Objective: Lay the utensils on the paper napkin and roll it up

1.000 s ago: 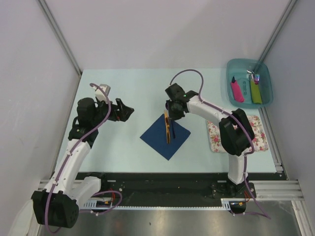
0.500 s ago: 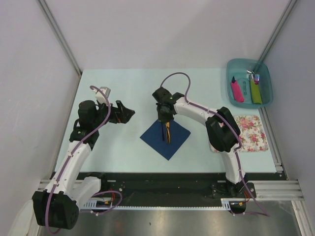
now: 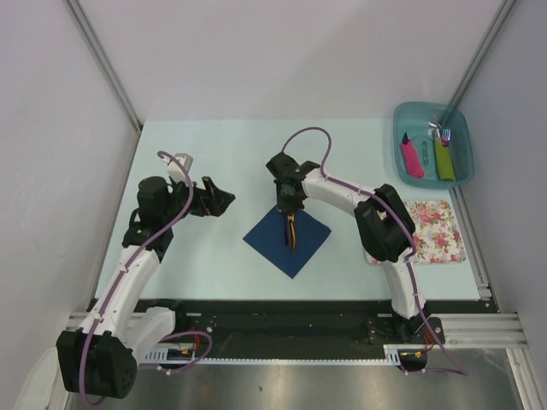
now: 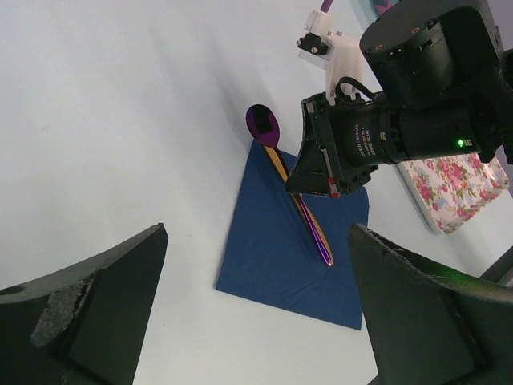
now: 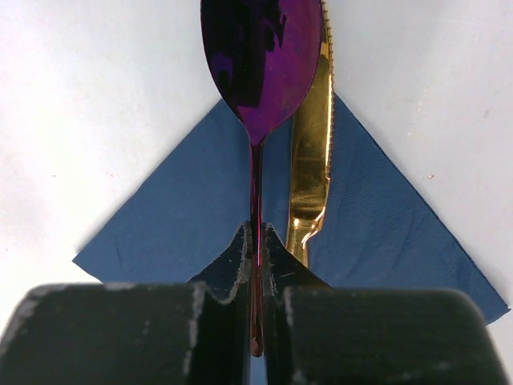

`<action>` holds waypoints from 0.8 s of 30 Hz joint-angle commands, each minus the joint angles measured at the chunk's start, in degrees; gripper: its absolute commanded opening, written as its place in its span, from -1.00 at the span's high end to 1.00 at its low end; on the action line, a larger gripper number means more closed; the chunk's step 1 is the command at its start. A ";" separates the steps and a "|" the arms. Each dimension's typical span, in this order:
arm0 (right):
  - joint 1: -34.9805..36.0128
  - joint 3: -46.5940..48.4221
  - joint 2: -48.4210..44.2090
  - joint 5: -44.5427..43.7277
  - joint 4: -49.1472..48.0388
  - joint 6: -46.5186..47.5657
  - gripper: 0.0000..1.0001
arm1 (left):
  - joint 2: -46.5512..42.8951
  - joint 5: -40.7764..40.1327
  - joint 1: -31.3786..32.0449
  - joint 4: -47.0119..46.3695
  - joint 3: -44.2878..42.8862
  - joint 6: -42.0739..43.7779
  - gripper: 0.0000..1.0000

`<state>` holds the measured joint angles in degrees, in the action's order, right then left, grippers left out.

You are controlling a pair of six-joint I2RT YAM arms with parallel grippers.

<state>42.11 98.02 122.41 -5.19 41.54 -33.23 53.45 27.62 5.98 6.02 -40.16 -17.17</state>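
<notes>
The right gripper (image 5: 255, 241) is clenching its two dark fingers (image 5: 234, 265) tight on the thin handle of the purple spoon (image 5: 260, 56), gripping it well back from the bowl. The spoon is pointing along the napkin's diagonal, its glossy oval bowl reaching past the far corner over bare table. Whether the bowl is resting down or hanging just above the surface cannot be told. Just beside it, a gold-coloured knife (image 5: 313, 144) with a serrated edge is lying flat on the navy paper napkin (image 5: 160, 216), parallel to the spoon, its tip also passing the corner.

The left gripper (image 4: 256, 233) is standing spread as wide as it goes, with nothing between its fingers. It is hovering to the left of the napkin, well apart from it and aimed toward it.

In the overhead view the napkin (image 3: 291, 248) is sitting as a diamond near the middle of the pale blue table (image 3: 231, 154), thin and slightly creased. Near the table's right edge a floral mat (image 3: 436, 231) is lying flat. Beyond it, in the far right corner, a clear teal tub (image 3: 457, 120) is holding a pink item, a green item and some cutlery. Plain grey panels are enclosing the table on three sides.
</notes>
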 commanded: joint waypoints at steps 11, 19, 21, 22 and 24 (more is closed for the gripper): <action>0.43 -0.02 0.73 -0.35 -0.32 -2.10 0.87 | 0.78 1.12 -0.09 -2.51 0.17 -0.85 -0.99; 0.43 -0.81 0.46 -0.61 -0.41 -2.27 0.81 | 1.30 1.12 -0.18 -2.59 -0.09 -0.85 -0.99; 0.43 -1.16 0.37 -0.17 -0.41 -2.54 0.79 | 1.57 1.21 -0.18 -2.68 -0.18 -0.85 -0.99; 0.52 -1.42 0.29 -0.08 -0.32 -2.63 0.78 | 1.74 1.12 -0.09 -2.59 -0.27 -0.94 -0.99; 0.61 -1.77 0.20 -0.52 -0.49 -2.63 0.77 | 2.01 1.21 -0.18 -2.68 -0.44 -0.94 -0.99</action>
<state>42.30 96.90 122.74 -5.08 41.54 -34.59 55.02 27.64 5.98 5.19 -40.16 -17.56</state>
